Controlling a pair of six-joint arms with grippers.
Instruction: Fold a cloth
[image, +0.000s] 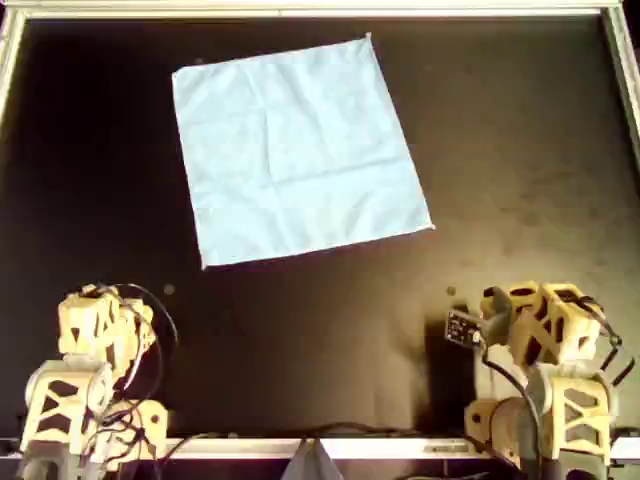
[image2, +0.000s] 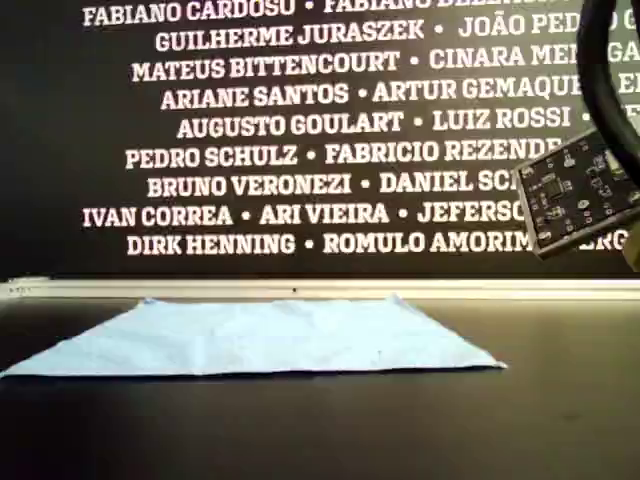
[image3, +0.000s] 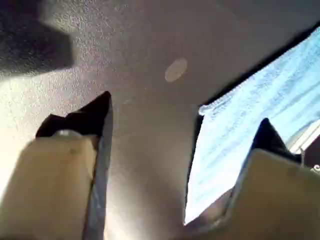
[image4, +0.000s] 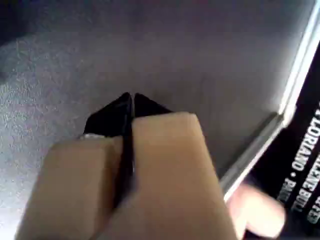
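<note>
Cloth first: a thin, plain light-blue square of fabric (image: 300, 150) lies spread flat on the black matte table (image: 520, 150), in the far half of the overhead view and a little toward that view's left. It sits turned slightly, so one corner points at the pale metal rail (image: 320, 10) along the table's far edge and another toward the overhead view's right. Faint creases cross its middle. In the exterior view the cloth (image2: 260, 340) lies low and flat in front of the same rail, with a black wall of white printed names (image2: 300, 130) behind.

Both tan, lattice-framed arms stand at the near edge of the overhead view, well apart from the cloth and from each other. The left gripper (image3: 182, 115) hangs above bare table with its black-tipped fingers (image3: 102, 112) spread wide and nothing between them; a corner of the cloth shows just beyond one finger. The right gripper (image4: 132, 100) has its two black tips pressed together, holding nothing, over bare table near the rail. A small black circuit board (image: 462, 328) is mounted at the side of the arm at the overhead view's right.
</note>
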